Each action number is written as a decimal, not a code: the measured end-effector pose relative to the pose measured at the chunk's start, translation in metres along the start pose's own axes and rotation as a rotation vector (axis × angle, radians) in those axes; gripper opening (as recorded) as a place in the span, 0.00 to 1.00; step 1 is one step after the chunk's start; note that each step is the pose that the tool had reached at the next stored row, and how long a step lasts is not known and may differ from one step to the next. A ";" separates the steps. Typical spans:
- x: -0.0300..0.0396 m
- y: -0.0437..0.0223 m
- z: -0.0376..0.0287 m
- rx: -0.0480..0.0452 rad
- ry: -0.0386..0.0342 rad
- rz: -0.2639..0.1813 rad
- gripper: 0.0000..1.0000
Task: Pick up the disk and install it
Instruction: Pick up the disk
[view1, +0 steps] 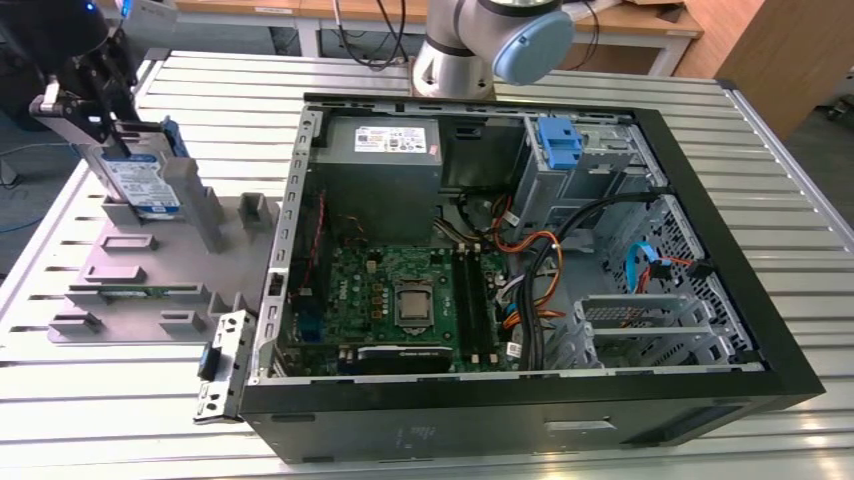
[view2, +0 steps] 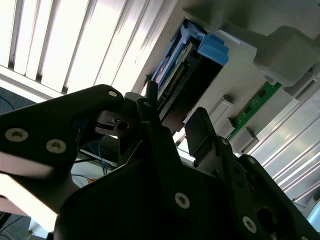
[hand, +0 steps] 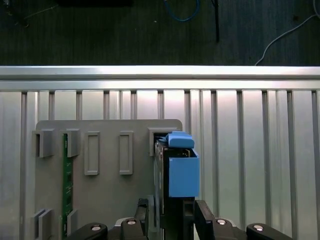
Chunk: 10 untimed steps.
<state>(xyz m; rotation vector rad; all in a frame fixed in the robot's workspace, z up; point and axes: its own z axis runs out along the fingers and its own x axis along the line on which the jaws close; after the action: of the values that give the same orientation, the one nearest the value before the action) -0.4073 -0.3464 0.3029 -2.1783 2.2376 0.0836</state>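
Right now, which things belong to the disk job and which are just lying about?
Job: disk, gripper at it, holder, case.
Lying about: power supply, blue bracket, green board in holder, cables.

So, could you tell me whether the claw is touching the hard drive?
Cannot tell. In the first wrist view the claw sits astride the hard drive standing in the grey holder, but neither contact nor a gap shows plainly.

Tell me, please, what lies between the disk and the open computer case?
In the exterior view, the grey holder's upright posts stand between the disk and the computer case.
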 end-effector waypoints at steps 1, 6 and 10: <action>-0.0009 0.0000 0.0000 0.0000 0.0000 0.000 0.49; -0.0024 -0.0002 0.0002 0.0000 -0.0001 0.000 0.49; -0.0025 -0.0003 0.0001 0.0000 0.0000 0.000 0.49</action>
<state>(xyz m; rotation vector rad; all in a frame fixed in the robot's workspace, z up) -0.4069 -0.3440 0.3028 -2.1783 2.2375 0.0837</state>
